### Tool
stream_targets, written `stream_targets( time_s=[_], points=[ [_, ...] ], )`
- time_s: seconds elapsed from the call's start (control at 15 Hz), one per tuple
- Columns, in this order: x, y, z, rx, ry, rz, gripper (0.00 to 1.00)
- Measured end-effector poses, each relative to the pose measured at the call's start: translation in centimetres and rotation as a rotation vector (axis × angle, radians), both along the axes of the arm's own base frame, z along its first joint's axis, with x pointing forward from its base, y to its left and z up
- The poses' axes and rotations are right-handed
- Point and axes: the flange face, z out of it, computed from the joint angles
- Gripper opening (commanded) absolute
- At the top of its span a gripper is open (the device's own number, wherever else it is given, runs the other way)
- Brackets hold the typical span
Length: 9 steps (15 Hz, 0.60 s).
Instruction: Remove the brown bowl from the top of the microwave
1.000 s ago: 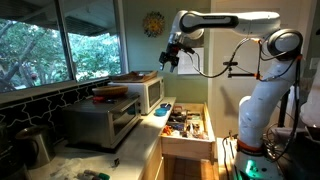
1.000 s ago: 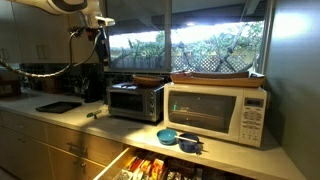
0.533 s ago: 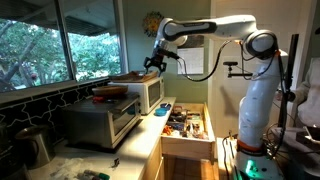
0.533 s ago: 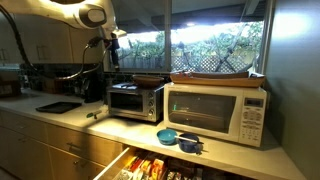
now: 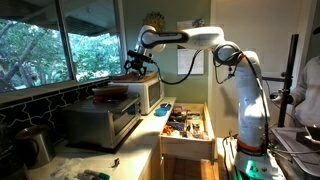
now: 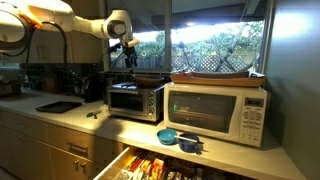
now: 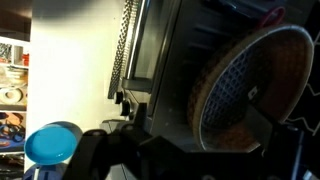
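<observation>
Both exterior views show the brown bowl [image 5: 132,76] lying flat on the silver oven, my gripper [image 5: 135,64] hanging near it, holding nothing and fully open. The wooden tray on the microwave crowds one side. Wrist view: woven-looking, so likely light and stiff; I would pinch the near rim

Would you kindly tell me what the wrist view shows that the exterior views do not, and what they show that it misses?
Only the wrist view looks down into the brown bowl, showing a woven-looking pattern inside. Only the exterior views show the arm extended toward the top of the silver oven, with the gripper near the bowl, plus the white microwave and the open drawer. Both share the brown bowl and a blue bowl on the counter.
</observation>
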Motion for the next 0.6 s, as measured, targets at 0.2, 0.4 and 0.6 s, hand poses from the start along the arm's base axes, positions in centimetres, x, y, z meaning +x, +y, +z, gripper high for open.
stream_targets(
  time_s=[0.2, 0.4, 0.6],
  points=[
    [1.8, -2.3, -1.3, 0.046, 0.02, -0.154, 1.0],
    [3.0, -4.8, -2.7, 0.068, 0.034, -0.251, 1.0],
    [4.4, -5.9, -4.2, 0.08, 0.051, -0.259, 0.93]
  ],
)
